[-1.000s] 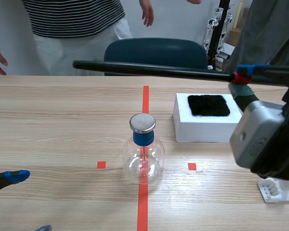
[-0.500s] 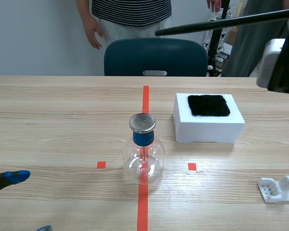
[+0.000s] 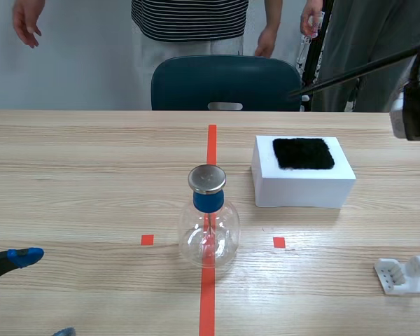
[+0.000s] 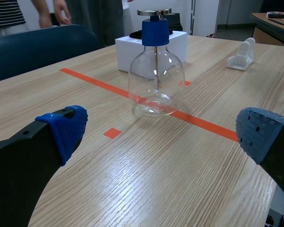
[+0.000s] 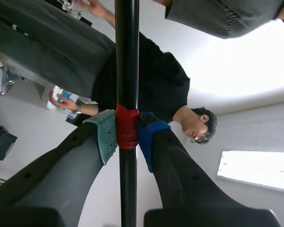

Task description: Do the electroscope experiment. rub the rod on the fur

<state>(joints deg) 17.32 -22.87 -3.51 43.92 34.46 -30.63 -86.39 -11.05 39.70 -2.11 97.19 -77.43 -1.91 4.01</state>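
Observation:
A long black rod (image 3: 357,70) slants in the air above the table's far right, its free end over the chair back. The right arm (image 3: 413,112) holds it from the right edge. In the right wrist view my right gripper (image 5: 127,135) is shut on the rod (image 5: 127,56) at its red band, pointing upward. The black fur patch (image 3: 303,152) lies on a white box (image 3: 301,189), below the rod and apart from it. The glass flask electroscope (image 3: 208,217) stands on the red line. My left gripper (image 4: 163,130) is open low near the front left, the flask (image 4: 156,80) ahead of it.
A white plastic stand (image 3: 404,274) lies at the front right. A blue chair (image 3: 225,82) sits behind the far table edge, and people stand behind it. The left gripper's blue pad (image 3: 24,255) shows at the front left corner.
The right arm has risen and pulled back to the right with the rod, whose free end swung from over the table's left side to the far right. The people behind shifted.

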